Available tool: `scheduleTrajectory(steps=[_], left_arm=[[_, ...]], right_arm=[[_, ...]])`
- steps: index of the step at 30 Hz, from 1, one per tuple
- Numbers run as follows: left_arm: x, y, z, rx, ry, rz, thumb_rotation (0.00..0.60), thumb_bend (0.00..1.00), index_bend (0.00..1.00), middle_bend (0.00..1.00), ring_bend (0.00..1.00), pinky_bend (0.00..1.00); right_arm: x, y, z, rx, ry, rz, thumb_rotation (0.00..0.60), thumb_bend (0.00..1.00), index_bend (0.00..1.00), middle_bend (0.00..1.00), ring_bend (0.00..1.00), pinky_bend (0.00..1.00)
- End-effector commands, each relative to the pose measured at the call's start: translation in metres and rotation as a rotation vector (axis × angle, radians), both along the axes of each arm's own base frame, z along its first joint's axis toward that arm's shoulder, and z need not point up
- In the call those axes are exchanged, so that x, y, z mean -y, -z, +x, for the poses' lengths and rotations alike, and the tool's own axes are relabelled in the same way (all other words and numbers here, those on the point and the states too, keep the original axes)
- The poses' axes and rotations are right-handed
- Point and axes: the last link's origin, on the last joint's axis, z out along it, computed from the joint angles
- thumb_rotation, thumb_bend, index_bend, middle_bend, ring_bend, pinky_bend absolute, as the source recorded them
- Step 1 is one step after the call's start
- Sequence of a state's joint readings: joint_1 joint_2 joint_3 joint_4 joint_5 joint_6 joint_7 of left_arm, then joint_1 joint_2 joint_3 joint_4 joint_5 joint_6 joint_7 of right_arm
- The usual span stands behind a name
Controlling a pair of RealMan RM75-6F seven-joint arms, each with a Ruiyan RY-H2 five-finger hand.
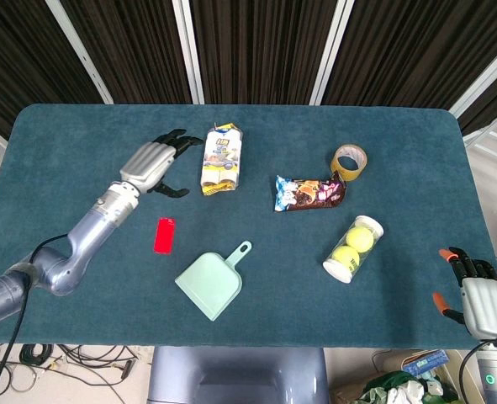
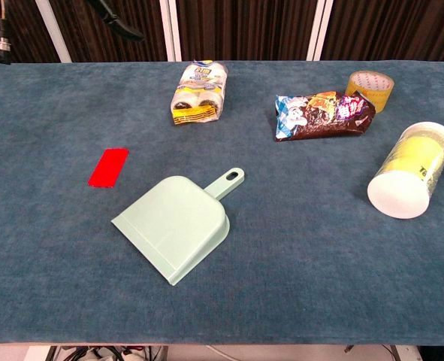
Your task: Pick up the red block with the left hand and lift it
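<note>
The red block [image 1: 165, 235] lies flat on the blue table, left of centre; the chest view shows the red block [image 2: 108, 167] at mid-left. My left hand [image 1: 160, 162] hovers beyond it, toward the table's far side, fingers spread and holding nothing. Only a dark fingertip [image 2: 120, 28] of that hand shows at the top of the chest view. My right hand [image 1: 477, 290] rests off the table's near right corner, fingers apart and empty.
A mint dustpan [image 1: 212, 283] lies just right of the block. A white and yellow pack of rolls sits beside the left hand. Farther right are a dark snack bag [image 1: 309, 192], a tape roll [image 1: 350, 162] and a tube of tennis balls [image 1: 354, 248].
</note>
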State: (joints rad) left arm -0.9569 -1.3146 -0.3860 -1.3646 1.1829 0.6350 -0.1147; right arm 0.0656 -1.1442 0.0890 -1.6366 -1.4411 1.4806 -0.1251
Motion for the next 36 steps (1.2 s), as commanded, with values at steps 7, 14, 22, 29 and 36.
scheduleTrajectory(steps=[7,14,22,29,36], left_arm=[[0.003,0.021,0.018,0.005,0.003,-0.039,0.600,0.20,0.14,0.18,0.03,0.16],[0.006,0.029,0.016,-0.036,0.006,-0.037,0.600,0.20,0.14,0.18,0.04,0.17],[0.007,0.029,0.001,-0.147,0.030,0.002,0.600,0.20,0.14,0.18,0.04,0.17],[0.009,0.021,-0.008,-0.199,0.049,0.040,0.600,0.20,0.14,0.20,0.08,0.22],[0.006,-0.001,-0.045,-0.378,0.050,0.143,0.600,0.24,0.14,0.22,0.10,0.23]], right_arm=[[0.000,0.000,0.000,0.002,-0.005,0.002,0.600,0.20,0.22,0.16,0.26,0.20],[0.000,-0.001,0.000,0.002,-0.007,0.004,0.600,0.20,0.22,0.16,0.26,0.20],[-0.001,-0.003,-0.001,0.006,-0.001,-0.001,0.600,0.20,0.22,0.16,0.26,0.20],[-0.001,-0.004,-0.002,0.005,0.001,-0.005,0.600,0.20,0.22,0.16,0.26,0.20],[-0.001,-0.004,-0.002,-0.002,0.001,-0.007,0.600,0.20,0.22,0.16,0.26,0.20]])
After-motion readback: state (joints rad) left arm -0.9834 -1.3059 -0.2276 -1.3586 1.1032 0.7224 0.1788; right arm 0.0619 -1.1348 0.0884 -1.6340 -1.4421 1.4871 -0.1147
